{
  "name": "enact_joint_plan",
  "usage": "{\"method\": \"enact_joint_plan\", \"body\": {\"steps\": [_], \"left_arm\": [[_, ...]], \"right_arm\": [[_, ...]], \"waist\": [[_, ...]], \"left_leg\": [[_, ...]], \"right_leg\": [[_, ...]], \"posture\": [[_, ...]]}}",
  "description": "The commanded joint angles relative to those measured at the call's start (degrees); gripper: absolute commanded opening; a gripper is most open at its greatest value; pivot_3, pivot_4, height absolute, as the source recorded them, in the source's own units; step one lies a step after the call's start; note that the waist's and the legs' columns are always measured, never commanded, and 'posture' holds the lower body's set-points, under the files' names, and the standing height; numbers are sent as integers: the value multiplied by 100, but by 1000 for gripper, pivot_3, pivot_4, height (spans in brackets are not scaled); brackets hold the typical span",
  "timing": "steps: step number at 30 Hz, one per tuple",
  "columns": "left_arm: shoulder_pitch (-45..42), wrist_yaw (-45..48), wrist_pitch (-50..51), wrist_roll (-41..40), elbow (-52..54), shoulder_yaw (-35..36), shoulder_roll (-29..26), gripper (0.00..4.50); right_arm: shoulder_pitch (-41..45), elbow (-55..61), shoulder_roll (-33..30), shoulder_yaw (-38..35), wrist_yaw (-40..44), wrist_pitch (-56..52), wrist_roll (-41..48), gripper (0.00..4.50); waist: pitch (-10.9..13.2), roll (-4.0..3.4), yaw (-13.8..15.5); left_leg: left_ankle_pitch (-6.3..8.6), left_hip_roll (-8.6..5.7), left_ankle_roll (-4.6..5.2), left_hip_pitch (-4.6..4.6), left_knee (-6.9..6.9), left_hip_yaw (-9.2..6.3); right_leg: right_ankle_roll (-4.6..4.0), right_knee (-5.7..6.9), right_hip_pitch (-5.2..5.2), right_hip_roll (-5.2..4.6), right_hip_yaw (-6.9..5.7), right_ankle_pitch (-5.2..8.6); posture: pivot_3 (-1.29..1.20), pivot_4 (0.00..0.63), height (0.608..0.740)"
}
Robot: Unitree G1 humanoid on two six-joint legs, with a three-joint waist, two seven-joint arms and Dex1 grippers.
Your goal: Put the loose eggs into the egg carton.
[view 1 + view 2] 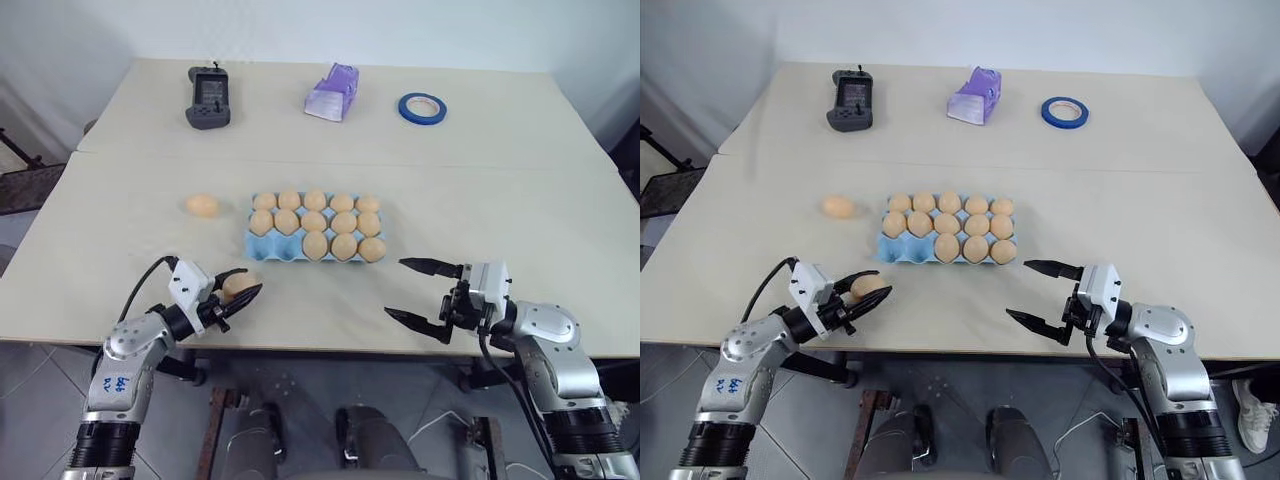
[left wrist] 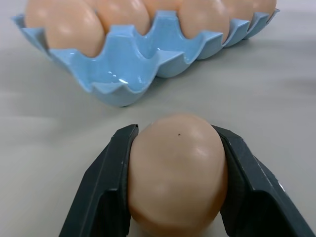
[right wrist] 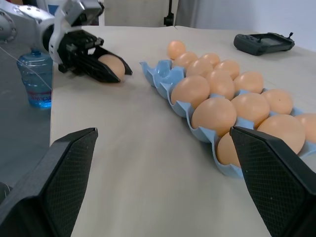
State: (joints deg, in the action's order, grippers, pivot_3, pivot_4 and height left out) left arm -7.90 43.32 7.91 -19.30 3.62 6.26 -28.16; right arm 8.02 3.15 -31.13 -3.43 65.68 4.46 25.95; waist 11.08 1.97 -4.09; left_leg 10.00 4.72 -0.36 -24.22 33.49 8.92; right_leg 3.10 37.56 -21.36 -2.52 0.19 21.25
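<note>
While the left gripper (image 1: 238,292) clenches one smooth tan-orange egg (image 2: 177,173) just short of the light blue moulded egg carton (image 1: 262,249) and its two empty near-left cups, another loose egg (image 1: 202,205) lies left of the carton; the right gripper (image 1: 422,291) hangs spread and empty.

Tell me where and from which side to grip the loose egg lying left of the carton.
Grip the loose egg across its narrow middle, coming from the robot's near side; its long axis lies sideways, and the table around it is bare, with the egg carton apart to the right.
</note>
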Motion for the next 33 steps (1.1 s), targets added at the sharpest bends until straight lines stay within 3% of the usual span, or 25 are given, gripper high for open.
{"method": "enact_joint_plan", "body": {"steps": [1,6,12,20,21,28,33], "left_arm": [[-547,68,55,-63,170,-176,33,1800],[-1422,29,-164,316,-685,-569,344,1800],[-1873,95,-461,365,-1409,-678,704,1800],[-1982,134,-701,418,-1639,-592,669,4323],[-1922,104,-694,390,-1568,-533,639,4480],[-646,162,-765,-128,-307,403,41,4480],[174,80,-866,-205,-70,1040,-288,4480]], "right_arm": [[-6,210,20,-27,-69,48,52,4500],[7,244,56,29,-177,84,17,4500],[-45,361,127,52,-368,189,-61,4500],[-175,545,170,45,-558,192,-85,4500],[-187,558,169,46,-564,184,-81,4500],[-123,416,213,124,-478,180,-71,4500],[94,200,272,187,-378,200,-64,4500]], "waist": [[0,0,55],[0,0,105],[0,0,95],[0,0,100],[0,0,97],[0,0,61],[0,0,72]], "left_leg": [[0,0,0,1,2,0],[1,-4,3,1,6,3],[-13,2,24,-2,9,4],[-2,3,8,-2,34,3],[-1,3,8,-2,35,3],[-2,11,8,-1,26,4],[0,10,3,2,26,3]], "right_leg": [[2,0,2,0,1,-1],[6,-1,3,0,5,-3],[7,3,-1,13,7,-3],[13,20,3,12,7,-6],[14,20,3,12,7,-7],[11,22,-2,17,9,-5],[6,22,-1,10,7,-4]], "posture": [[0,150,740],[0,150,740],[0,150,740],[0,150,740],[0,150,740],[0,150,740],[0,150,740]]}}
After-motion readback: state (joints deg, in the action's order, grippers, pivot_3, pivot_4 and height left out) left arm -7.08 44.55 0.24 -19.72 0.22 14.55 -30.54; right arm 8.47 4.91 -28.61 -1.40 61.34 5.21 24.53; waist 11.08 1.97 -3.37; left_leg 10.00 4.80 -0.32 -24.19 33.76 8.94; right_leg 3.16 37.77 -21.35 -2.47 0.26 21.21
